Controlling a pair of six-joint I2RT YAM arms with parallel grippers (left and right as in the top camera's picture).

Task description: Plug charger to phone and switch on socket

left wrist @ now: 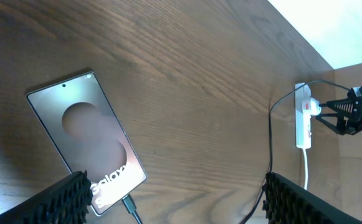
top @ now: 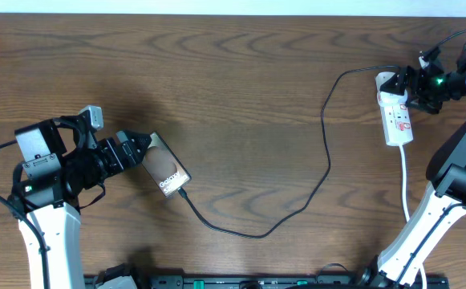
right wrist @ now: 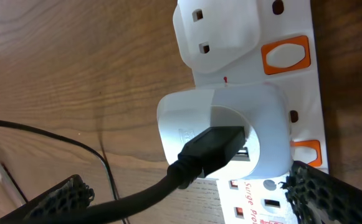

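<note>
The bronze-brown phone [top: 165,171] lies flat on the wooden table, its "Galaxy" lettering showing in the left wrist view [left wrist: 84,134]. The charger [top: 297,205], a thin black cable, has its connector tip [left wrist: 129,204] seated in the phone's bottom edge. It runs across the table to a white adapter [right wrist: 224,127] plugged into the socket [top: 396,114]. My left gripper [top: 136,148] stands open high over the phone's far end, holding nothing [left wrist: 177,208]. My right gripper [top: 405,87] hangs open over the socket's top end [right wrist: 193,199], its fingers either side of the adapter. Orange switches [right wrist: 285,55] sit beside it.
The socket's white cord [top: 405,181] runs down toward the right arm's base [top: 457,181]. The black cable loops across the middle of the table. The table's far edge is just behind the socket.
</note>
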